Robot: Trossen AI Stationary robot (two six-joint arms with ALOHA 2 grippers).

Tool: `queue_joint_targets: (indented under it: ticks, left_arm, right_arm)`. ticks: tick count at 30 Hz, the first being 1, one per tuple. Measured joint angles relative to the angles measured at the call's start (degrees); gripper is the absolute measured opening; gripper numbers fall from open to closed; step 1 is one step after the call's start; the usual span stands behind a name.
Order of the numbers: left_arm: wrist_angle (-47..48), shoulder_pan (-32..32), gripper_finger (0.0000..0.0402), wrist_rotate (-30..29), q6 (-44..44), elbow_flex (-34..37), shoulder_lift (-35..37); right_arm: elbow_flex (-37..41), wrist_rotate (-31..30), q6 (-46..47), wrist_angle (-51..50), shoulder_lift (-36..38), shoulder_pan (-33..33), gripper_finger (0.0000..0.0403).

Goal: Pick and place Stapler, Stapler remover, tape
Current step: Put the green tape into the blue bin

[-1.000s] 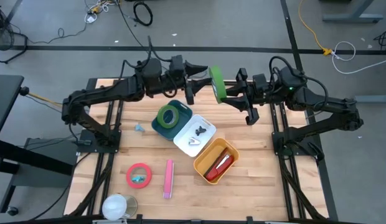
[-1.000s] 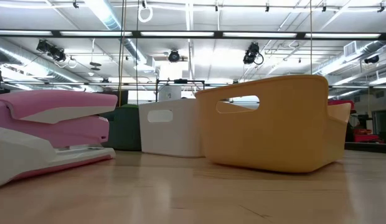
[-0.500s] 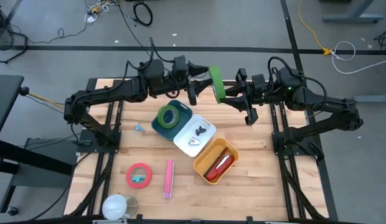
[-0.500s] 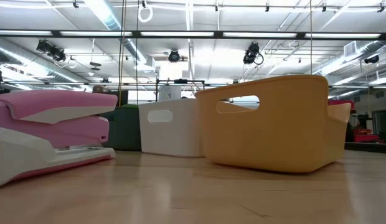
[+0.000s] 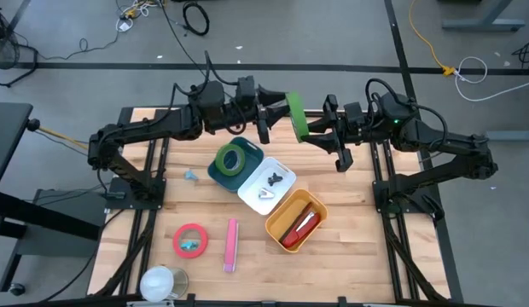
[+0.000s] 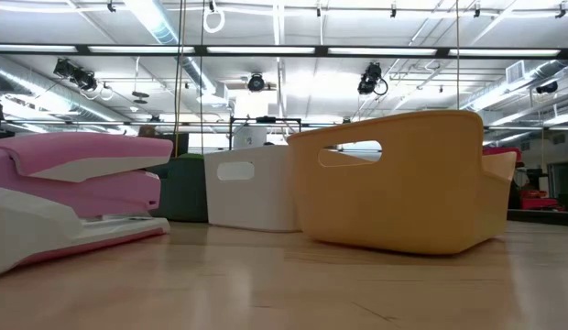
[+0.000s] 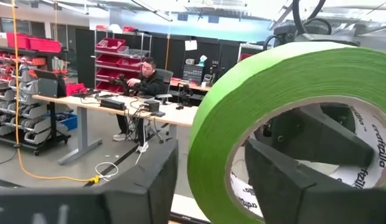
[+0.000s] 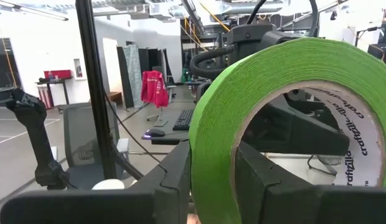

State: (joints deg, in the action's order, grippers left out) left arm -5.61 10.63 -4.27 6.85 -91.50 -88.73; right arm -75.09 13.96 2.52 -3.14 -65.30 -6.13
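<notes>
A roll of green tape (image 5: 295,116) hangs upright in the air above the far middle of the worktop (image 5: 333,256), between two robot arms. The right tool clamps its rim and the left tool (image 5: 271,115) is closing around it, each with one finger inside the core. It looks light and stiff, best pinched across the ring's wall. Below sit a green bin (image 5: 215,170), white bin (image 5: 247,194) and yellow bin (image 5: 277,223).
</notes>
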Motion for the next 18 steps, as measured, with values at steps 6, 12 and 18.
queue_joint_targets:
  ticks: [6, 12, 18]
  left_arm:
    - [0.0, 0.0, 0.014, 1.6, 0.0, 0.0, 0.0]
    - [0.1, 0.0, 0.0111, 2.4, -0.3, 0.0, 0.0]
    - [0.2, 0.0, 0.0102, 2.4, -0.4, 0.0, 0.0]
  right_arm:
    - [0.0, 0.0, 0.0, -0.5, 0.0, 0.0, 0.0089]
    - [0.0, 0.0, 0.0, -0.6, 0.0, 0.0, 0.0089]
    - [0.0, 0.1, 0.0, -0.6, 0.0, 0.0, 0.0092]
